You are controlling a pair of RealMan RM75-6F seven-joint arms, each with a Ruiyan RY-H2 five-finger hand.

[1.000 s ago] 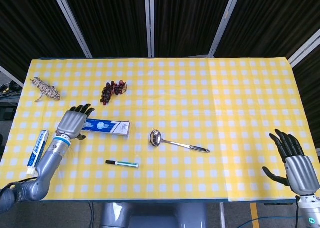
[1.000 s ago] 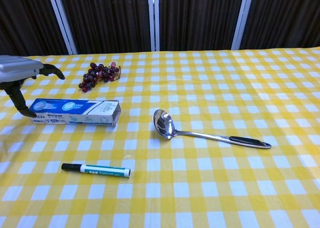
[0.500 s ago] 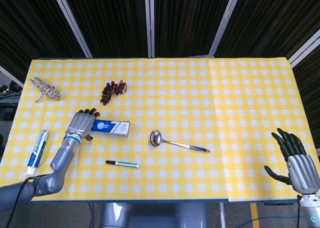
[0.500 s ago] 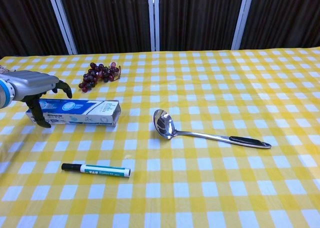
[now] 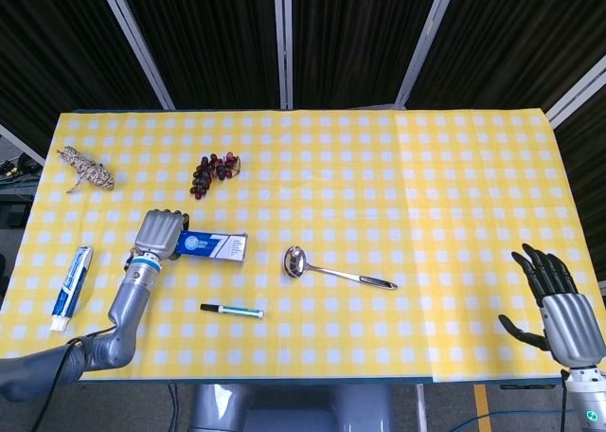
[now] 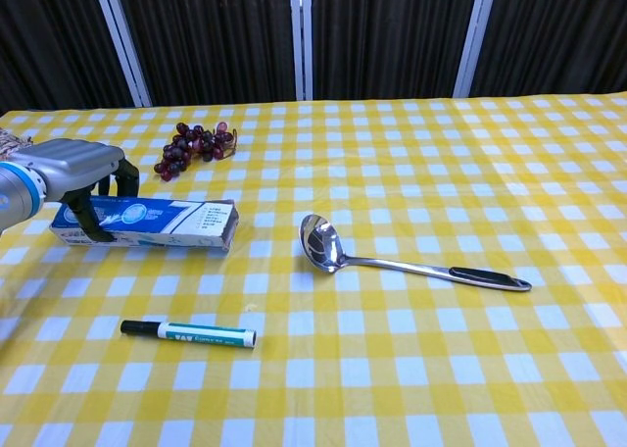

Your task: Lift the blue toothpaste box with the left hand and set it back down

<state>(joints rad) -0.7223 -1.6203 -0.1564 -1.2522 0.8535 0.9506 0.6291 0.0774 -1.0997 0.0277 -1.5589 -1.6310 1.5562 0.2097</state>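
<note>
The blue toothpaste box (image 5: 216,247) (image 6: 167,222) lies lengthwise on the yellow checked cloth, left of centre. My left hand (image 5: 159,233) (image 6: 73,168) covers its left end. The thumb is curled down over the near face and the fingers over the far side, so the hand grips the box. Whether the box is just off the cloth, I cannot tell. My right hand (image 5: 559,309) hangs at the table's near right corner with fingers spread and nothing in it. The chest view does not show it.
A bunch of dark grapes (image 5: 213,171) (image 6: 191,145) lies behind the box. A metal ladle (image 5: 336,271) (image 6: 392,256) sits to its right, a marker (image 5: 232,310) (image 6: 191,333) in front. A toothpaste tube (image 5: 71,285) and a rope bundle (image 5: 85,170) lie at the far left.
My left hand has moved right and down onto the box's left end, and its fingers have closed around it. The box has shifted slightly. The right hand has barely moved.
</note>
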